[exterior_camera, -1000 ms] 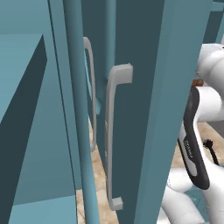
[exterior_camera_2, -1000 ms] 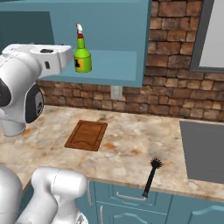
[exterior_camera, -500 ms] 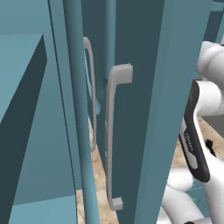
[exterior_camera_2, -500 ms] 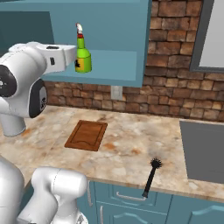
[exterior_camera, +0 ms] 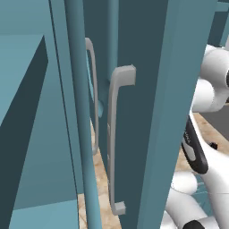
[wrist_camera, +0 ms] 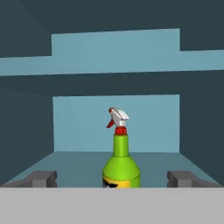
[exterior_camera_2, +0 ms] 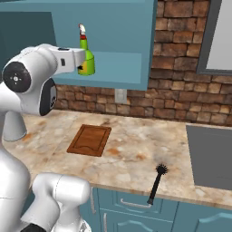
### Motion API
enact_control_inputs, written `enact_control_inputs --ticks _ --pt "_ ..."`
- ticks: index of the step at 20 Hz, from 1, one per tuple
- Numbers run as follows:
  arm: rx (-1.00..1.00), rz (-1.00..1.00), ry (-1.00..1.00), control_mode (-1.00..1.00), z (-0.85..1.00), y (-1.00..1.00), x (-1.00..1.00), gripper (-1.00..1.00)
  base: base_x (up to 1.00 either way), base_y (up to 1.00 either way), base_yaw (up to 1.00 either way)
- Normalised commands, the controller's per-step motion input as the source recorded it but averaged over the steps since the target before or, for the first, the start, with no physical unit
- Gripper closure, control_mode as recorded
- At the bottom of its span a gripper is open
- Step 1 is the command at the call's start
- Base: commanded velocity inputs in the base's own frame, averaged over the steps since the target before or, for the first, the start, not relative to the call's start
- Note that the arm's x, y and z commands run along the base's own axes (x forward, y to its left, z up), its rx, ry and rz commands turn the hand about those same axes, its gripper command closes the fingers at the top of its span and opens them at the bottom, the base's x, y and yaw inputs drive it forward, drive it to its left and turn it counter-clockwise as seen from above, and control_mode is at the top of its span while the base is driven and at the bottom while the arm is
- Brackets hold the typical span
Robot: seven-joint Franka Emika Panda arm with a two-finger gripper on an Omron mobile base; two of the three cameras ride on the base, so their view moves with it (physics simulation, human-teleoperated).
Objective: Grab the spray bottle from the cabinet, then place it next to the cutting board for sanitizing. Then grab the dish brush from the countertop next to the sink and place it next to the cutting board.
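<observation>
Light was even and flat, rendered, with no glare and only soft shadows. The cabinet (wrist_camera: 116,127) interior was dim at its sides and brighter on the back wall; the counter (exterior_camera_2: 131,154) was evenly lit. Edges looked slightly soft and pixelated, with no edge distortion seen.

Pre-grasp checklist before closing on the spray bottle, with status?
1. Cabinet open, shelf reachable: ok.
2. Spray bottle upright on the shelf: ok.
3. Bottle centred between the fingers: ok in the hand view.
4. Gripper open wide enough: ok, gaps on both sides.
5. Fingers far enough forward to flank the bottle: cannot tell.
6. Drop spot beside the cutting board on the countertop free: ok; dish brush lies well apart.
</observation>
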Motion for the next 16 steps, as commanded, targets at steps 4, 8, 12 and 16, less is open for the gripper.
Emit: enact_control_inputs --ticks 4,8,12,16 --pt "0.0 0.0 0.0 -1.0 -0.04 -0.03 0.39 -1.0 0.0 0.0 0.0" --pt "0.0 0.0 0.01 -1.0 0.0 -0.01 0.42 -1.0 0.0 0.0 0.0" --pt "0.0 0.0 0.04 -1.0 0.0 0.0 0.42 -1.0 0.0 0.0 0.0" --pt "0.0 0.0 0.03 -1.0 0.0 0.0 0.43 -1.0 0.0 0.0 0.0"
